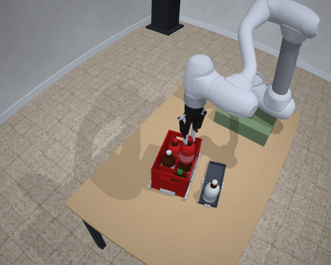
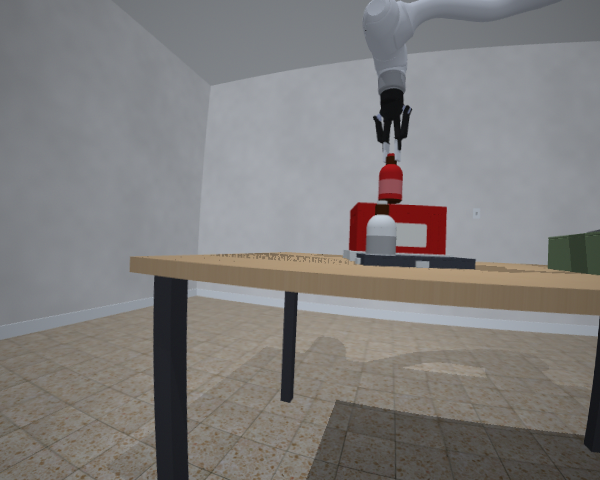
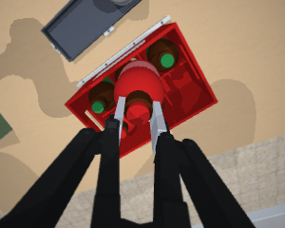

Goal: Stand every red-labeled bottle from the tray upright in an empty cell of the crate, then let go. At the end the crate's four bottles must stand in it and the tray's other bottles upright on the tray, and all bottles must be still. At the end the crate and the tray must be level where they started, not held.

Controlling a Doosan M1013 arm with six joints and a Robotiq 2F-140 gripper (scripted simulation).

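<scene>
Wooden table (image 1: 126, 219) (image 2: 372, 286) on tiled floor. Gripper (image 1: 189, 138) (image 2: 392, 155) (image 3: 138, 108) grasping neck of red-labeled bottle (image 1: 187, 152) (image 2: 390, 183) (image 3: 139, 82), upright above crate (image 1: 168, 182) (image 2: 434, 227) (image 3: 203, 85). White bottle (image 1: 211, 191) (image 2: 381, 235) stands on dark tray (image 1: 214, 171) (image 2: 445, 261) (image 3: 83, 28), beside crate.

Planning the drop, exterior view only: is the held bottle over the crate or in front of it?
Observer: Over it. From the top and wrist, the held red bottle in the jaws overlaps the crate.
Operator: Another red cap inside?
Observer: Yes, a red-capped bottle stands there.
Operator: Any free cell?
Observer: The corner cell beside the green-capped bottle looks empty from the top and wrist.
</scene>
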